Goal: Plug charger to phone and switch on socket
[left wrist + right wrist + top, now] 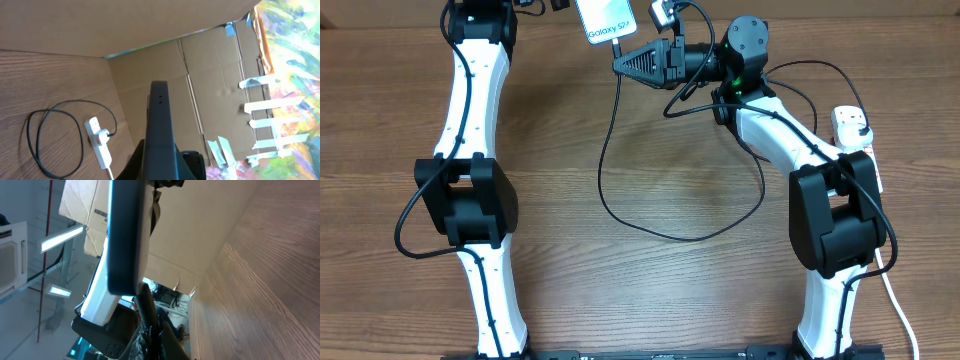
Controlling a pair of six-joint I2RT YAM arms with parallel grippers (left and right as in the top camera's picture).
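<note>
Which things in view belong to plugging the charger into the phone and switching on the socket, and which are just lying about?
Part of the job:
- phone
- charger cable
- socket

Just there:
- cardboard wall
- tape strips
- painted sheet

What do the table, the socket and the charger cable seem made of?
Table: wood or laminate, matte; brown grain lines.
Socket: probably hard plastic; smooth white moulded body.
Charger cable: black rubber or plastic sheath, likely; bends in loose curves.
</note>
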